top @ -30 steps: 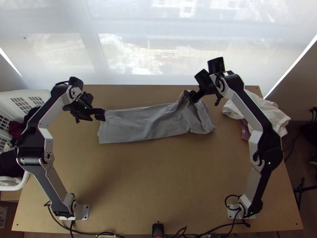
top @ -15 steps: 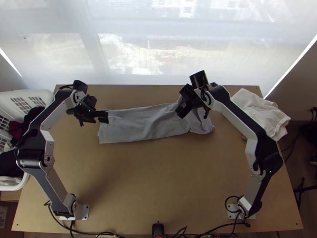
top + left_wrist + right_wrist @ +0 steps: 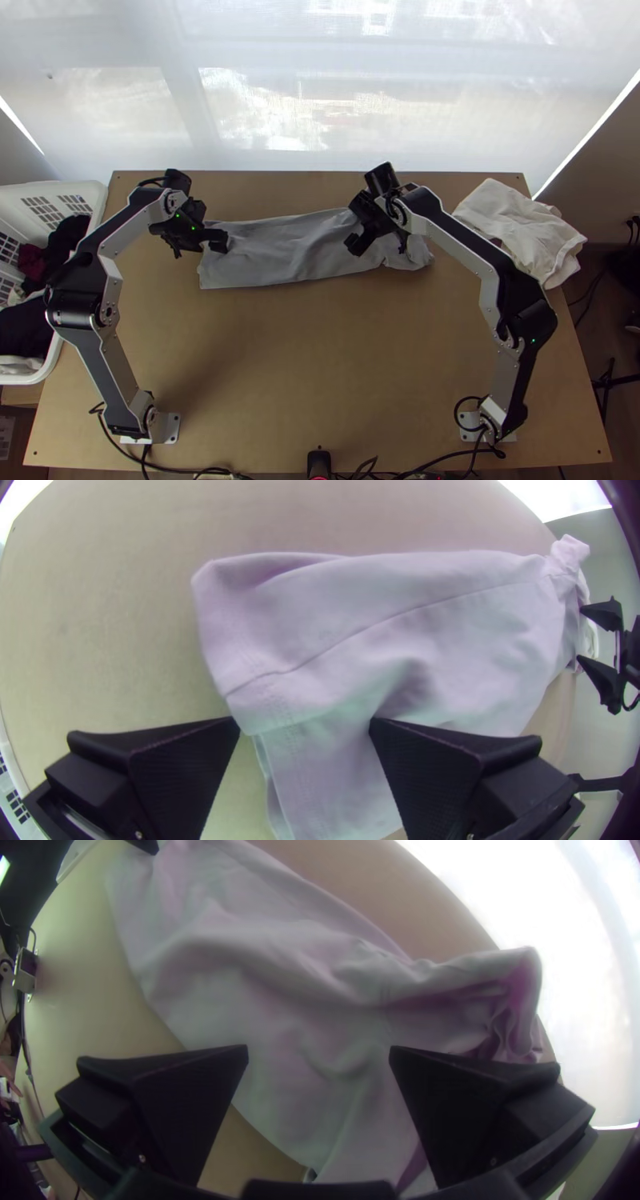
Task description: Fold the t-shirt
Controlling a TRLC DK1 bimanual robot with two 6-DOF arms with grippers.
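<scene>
The left claw [image 3: 222,240] is above the shirt's left end, and in the left wrist view its fingers [image 3: 180,767] stand well parted, gripping nothing, with cloth between and beneath them. The right claw [image 3: 358,242] is over the right half of the shirt, also released: the right wrist view has its fingers [image 3: 180,1107] wide apart above rumpled cloth.

The left arm [image 3: 132,224] rises from its base on the near side of the shirt, leans outward to its elbow, then angles back in, its wrist just off the shirt's left end and the claw aimed rightward across it. The right arm [image 3: 460,242] bows outward too, its elbow nearer than the shirt and off to its right; the forearm slants far back leftward, and the claw tilts toward the shirt's near edge.

The grey shirt [image 3: 280,252] lies on the counter [image 3: 320,360] as a long folded strip, fairly flat at its left end, creased and bunched toward its right.

Right of the shirt is a heap of white cloth [image 3: 520,224]. Well to its left stands a white basket [image 3: 80,192] holding dark clothes [image 3: 68,232]. A pale blind [image 3: 256,40] hangs beyond the shirt.
</scene>
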